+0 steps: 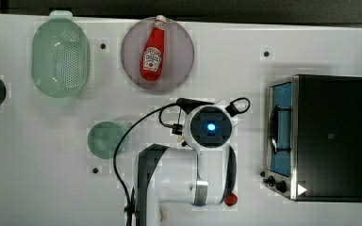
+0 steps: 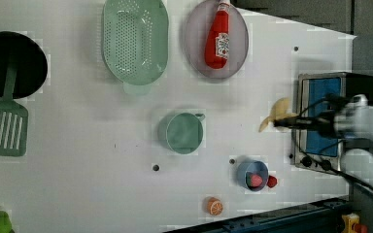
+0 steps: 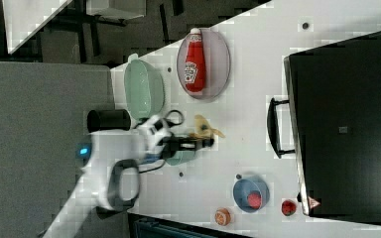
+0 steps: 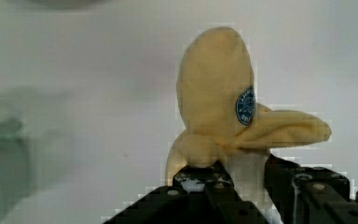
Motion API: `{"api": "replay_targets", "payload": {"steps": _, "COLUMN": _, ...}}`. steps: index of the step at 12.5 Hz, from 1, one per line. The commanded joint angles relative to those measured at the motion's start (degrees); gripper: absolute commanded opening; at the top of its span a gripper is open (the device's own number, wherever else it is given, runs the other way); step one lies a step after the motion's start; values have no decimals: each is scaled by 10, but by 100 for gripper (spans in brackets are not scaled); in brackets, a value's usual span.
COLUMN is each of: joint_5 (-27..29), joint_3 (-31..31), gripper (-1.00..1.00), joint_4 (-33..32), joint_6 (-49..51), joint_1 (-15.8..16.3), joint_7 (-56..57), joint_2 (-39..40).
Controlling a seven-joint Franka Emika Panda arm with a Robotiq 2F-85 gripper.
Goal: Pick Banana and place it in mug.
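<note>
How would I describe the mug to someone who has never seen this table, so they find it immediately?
In the left view, start at the big oval green colander. Just below it and slightly right stands the mug, alone on bare white table. It is small, round, unperforated, with a short handle stub on its rim.

banana: pale yellow, round blue sticker. mug: mint green. colander: green, dotted with holes. ketchup bottle: red, white label. plate: greyish lilac. bowl: blue. counter: white. spatula: green, slotted.
</note>
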State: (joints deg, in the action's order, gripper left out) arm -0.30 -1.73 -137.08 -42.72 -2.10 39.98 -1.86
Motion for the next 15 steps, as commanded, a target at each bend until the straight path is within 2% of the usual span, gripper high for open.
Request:
{"api": "replay_targets", "payload": {"steps": 1, "joint_5": -1, "joint_3": -1, "gripper": -49, "joint_4": 35, "joint_6": 88, "joint_1": 0, "joint_7": 5, "joint_2": -72}}
{"api": "replay_targets", "payload": {"steps": 6, "joint_5": 0, "joint_3": 37, "gripper": -49, "joint_4": 89, "joint_6": 198, "joint_1": 7, "joint_7": -5, "joint_2": -156}}
{"api": "replay_targets", "payload": {"steps": 8, "joint_5": 4, "joint_3": 71, "gripper": -49, "joint_4": 92, "joint_6": 220, "joint_1": 10, "joint_7": -63, "joint_2": -173}}
{"api": "replay_targets", "payload": {"steps": 11, "joint_5": 41, "joint_3": 132, "gripper": -49, "joint_4": 93, "joint_6": 249, "joint_1": 18, "joint_7": -185, "joint_2": -163}}
{"api": "replay_targets", "payload": {"steps": 13, "joint_5": 68, "joint_3": 173, "gripper": -49, "joint_4": 92, "joint_6": 245, "joint_1": 22, "joint_7": -262, "joint_2": -142}}
{"api": "replay_targets", "payload": {"steps": 15, "joint_5": 71, "joint_3": 223, "gripper": -49, "joint_4": 92, "joint_6": 220, "joint_1": 23, "joint_7": -353, "joint_2": -100}}
